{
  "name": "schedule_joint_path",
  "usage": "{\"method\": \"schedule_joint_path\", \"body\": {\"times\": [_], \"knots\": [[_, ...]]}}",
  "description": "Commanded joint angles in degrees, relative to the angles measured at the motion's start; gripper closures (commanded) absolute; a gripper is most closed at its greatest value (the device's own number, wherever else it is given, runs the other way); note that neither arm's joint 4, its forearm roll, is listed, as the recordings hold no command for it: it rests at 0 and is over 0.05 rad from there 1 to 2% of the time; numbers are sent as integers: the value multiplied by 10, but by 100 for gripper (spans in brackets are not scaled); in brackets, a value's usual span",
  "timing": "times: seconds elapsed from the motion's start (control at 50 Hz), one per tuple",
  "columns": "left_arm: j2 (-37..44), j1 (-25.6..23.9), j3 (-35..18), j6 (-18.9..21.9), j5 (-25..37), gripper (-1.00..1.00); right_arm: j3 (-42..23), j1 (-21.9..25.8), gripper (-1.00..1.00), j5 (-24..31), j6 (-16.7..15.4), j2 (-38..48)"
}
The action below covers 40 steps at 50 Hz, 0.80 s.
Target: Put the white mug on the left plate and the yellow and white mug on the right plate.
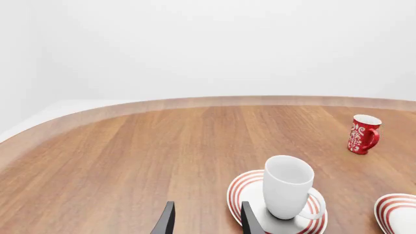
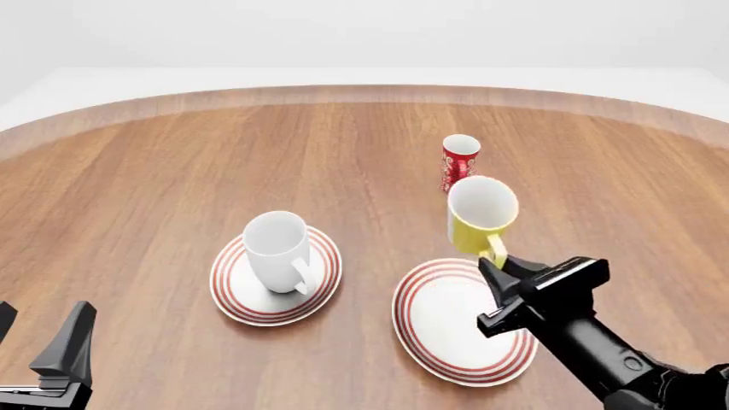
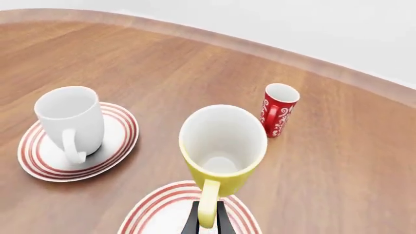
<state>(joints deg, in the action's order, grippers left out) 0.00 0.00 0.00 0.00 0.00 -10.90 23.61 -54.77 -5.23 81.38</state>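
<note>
Brown wooden tabletop with a rounded far edge is spread under everything. On it, the slightly larger red-ringed white plate lies bare on the right, evidently reserved for the small yellow mug with a white inside, which is carried above its far rim, clamped by the handle in the right gripper. The smaller matching plate already bears the large plain white mug, upright (that half looks done). The left gripper is held apart and empty, well away from that plate, at the near left corner. A slim red cup with white marks stands beyond, unneeded.
</note>
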Motion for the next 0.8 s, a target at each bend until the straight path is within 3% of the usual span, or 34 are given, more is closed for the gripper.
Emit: {"method": "schedule_joint_path", "body": {"times": [0.02,0.38,0.56,0.8], "knots": [[0,0,0,0,0,-100,55,-6,100,16,-2,-74],[0,0,0,0,0,-100,106,-3,100,57,-4,-157],[0,0,0,0,0,-100,109,-5,100,110,4,-203],[0,0,0,0,0,-100,109,4,100,115,19,-188]]}}
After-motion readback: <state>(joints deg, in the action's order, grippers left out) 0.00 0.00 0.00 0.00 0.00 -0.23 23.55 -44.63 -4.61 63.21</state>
